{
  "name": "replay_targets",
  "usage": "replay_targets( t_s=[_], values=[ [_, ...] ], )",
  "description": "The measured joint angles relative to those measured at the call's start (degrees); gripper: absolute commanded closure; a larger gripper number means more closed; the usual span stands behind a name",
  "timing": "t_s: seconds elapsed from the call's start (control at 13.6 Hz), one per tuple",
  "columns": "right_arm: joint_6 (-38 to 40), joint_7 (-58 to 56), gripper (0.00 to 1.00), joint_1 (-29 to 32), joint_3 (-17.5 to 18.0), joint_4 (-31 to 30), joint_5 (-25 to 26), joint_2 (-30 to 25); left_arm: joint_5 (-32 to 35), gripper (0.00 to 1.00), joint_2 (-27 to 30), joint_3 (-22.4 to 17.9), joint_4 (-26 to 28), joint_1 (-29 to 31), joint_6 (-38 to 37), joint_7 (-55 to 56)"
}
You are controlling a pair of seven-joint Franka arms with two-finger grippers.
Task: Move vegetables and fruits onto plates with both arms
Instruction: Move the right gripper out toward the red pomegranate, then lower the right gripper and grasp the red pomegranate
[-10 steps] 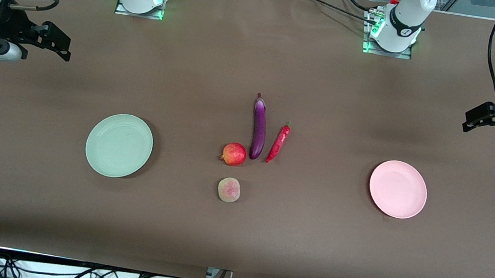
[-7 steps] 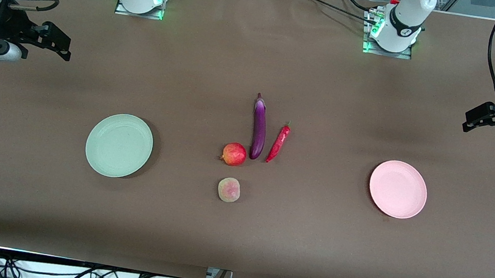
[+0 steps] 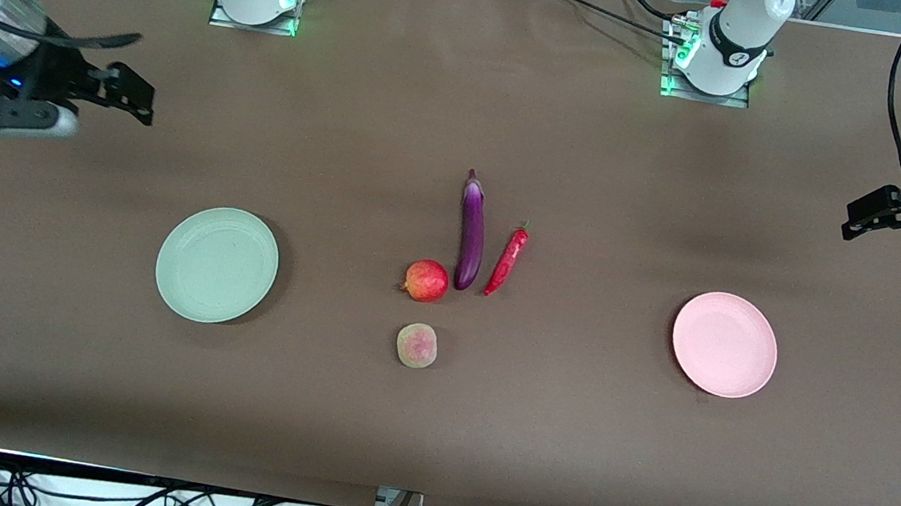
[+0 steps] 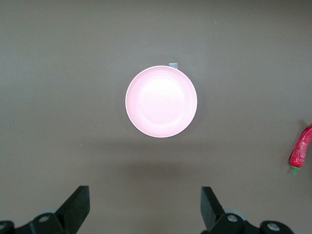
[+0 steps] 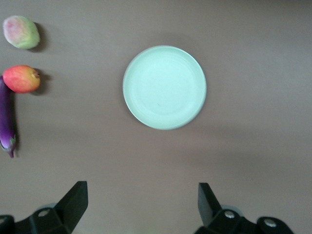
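the eggplant (image 3: 470, 234) lies in the middle of the brown tabletop (image 3: 565, 442), its long axis pointing from the robots' bases toward the front camera; it looks glossy and likely slippery, fairly stiff, so a hold across its slim middle seems the safest. just beside the eggplant, toward the left arm's end of the tabletop, lies the chili pepper (image 3: 507, 261), thin and light and probably a little soft, best pinched across its mid-length and not at the green stem. touching or almost touching the eggplant's near tip is the pomegranate-like fruit (image 3: 426, 280), round and firm-looking, apt to roll, so the fingers should close across its widest part. nearer the front camera than the eggplant sits the peach (image 3: 416, 345), dull-skinned and likely easier to grip but easy to bruise. both plates are bare: the mint green plate (image 3: 217, 264) is well apart from the eggplant toward the right arm's end, the pink plate (image 3: 724, 344) well apart toward the left arm's end. the right gripper (image 5: 141, 202) hovers over bare tabletop near the green plate, fingers spread wide and holding nothing; the left gripper (image 4: 144, 207) hangs likewise near the pink plate, fingers spread and empty.
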State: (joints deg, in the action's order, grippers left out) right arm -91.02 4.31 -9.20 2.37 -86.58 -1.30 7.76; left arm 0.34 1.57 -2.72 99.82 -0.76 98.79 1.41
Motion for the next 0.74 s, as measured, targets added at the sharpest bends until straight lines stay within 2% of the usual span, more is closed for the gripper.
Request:
replay_targets(
  t_s=[0.15, 0.52, 0.74],
  values=[
    [-6.04, 7.10, 0.00, -3.10, 0.26, -0.50, -1.33, 5.02, 0.00, 0.00, 0.00, 0.00, -0.02, 0.00, -0.02, 0.00],
    [-28.76, 33.88, 0.00, -13.10, 0.61, -0.42, -2.17, 21.93, 0.00, 0.00, 0.00, 0.00, -0.03, 0.03, -0.05, 0.00],
    [-38.12, 48.10, 0.00, -17.71, 1.07, 0.18, -4.64, 27.32, 0.00, 0.00, -0.01, 0.00, -0.03, 0.08, -0.06, 0.00]
  ],
)
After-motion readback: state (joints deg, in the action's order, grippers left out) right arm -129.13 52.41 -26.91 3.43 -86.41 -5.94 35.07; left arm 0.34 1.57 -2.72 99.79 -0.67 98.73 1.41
